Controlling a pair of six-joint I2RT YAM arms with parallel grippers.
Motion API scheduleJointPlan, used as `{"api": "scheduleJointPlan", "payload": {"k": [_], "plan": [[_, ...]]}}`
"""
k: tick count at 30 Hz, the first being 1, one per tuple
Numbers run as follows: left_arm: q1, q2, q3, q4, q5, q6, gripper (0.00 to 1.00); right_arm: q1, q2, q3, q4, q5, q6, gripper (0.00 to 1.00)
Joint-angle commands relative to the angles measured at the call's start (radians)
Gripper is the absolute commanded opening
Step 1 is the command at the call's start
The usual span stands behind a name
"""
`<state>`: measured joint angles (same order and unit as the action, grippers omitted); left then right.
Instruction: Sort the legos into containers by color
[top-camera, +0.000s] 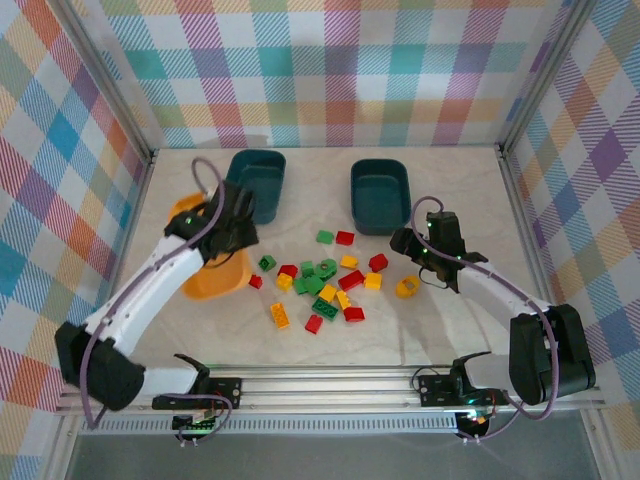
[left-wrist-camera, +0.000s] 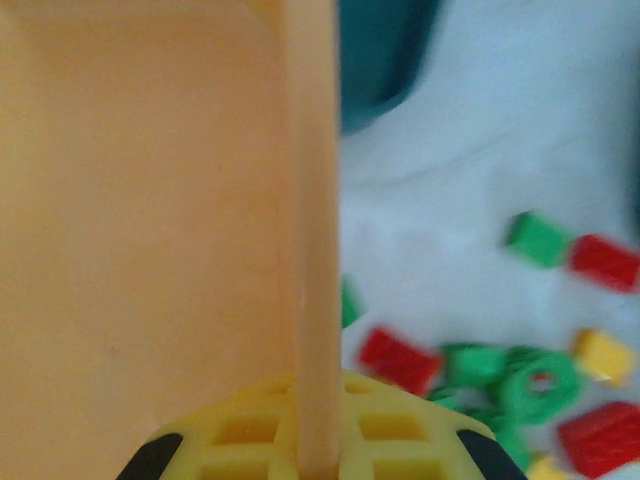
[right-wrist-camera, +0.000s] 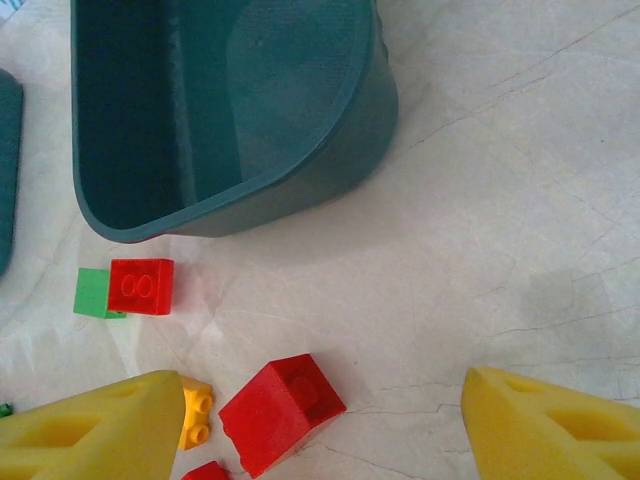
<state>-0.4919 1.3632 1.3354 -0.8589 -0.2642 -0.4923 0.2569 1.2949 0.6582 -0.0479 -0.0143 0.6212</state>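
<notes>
Legos (top-camera: 320, 285) lie in a loose heap in the middle of the table (top-camera: 450, 330), closer to us than the far tubs. We see red, green and yellow ones, all mixed up. A yellow ring (top-camera: 408, 287) lies a little off to the right of the heap. As far as we can see, not one piece is in a tub yet. So we think the sorting has hardly begun and almost every piece is left to do.

Just past the ring is the right gripper (right-wrist-camera: 320, 430). Its fingers are wide apart and hold nothing. A red brick (right-wrist-camera: 283, 410) lies on the table close in front of them.

On the left, just beside the heap, is the yellow tub (top-camera: 215, 280). The left gripper (left-wrist-camera: 318, 440) is at this tub. Its fingers are close together with the tub's wall between them, so we think it holds the tub by the wall. We see no brick in the part of the tub that shows.

Farthest back stand the left teal tub (top-camera: 258, 175) and the right teal tub (top-camera: 380, 190). Both look empty.
</notes>
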Motion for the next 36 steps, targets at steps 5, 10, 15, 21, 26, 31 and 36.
{"api": "scheduleJointPlan", "payload": {"k": [5,10,15,21,26,31,36], "plan": [[-0.125,0.511,0.556,-0.014,0.138,0.211,0.00,0.004,-0.034,0.005,-0.022,0.061,0.007,0.73],[-0.145,0.854,0.998,-0.099,0.133,0.294,0.00,0.004,-0.058,-0.004,-0.023,0.090,0.002,0.73],[-0.145,1.061,1.251,-0.091,0.054,0.340,0.00,0.004,-0.055,-0.005,-0.022,0.087,0.003,0.73],[-0.142,1.137,1.268,0.009,-0.011,0.351,0.00,0.004,-0.045,-0.006,-0.015,0.073,0.005,0.73],[-0.123,1.188,1.268,0.039,-0.038,0.316,0.00,0.003,-0.040,-0.003,-0.014,0.064,0.005,0.73],[-0.096,1.236,1.268,0.065,-0.005,0.289,0.00,0.005,-0.038,-0.004,-0.011,0.058,0.006,0.73],[-0.072,1.270,1.268,0.093,0.032,0.270,0.00,0.004,-0.021,-0.001,-0.006,0.055,0.004,0.73]]}}
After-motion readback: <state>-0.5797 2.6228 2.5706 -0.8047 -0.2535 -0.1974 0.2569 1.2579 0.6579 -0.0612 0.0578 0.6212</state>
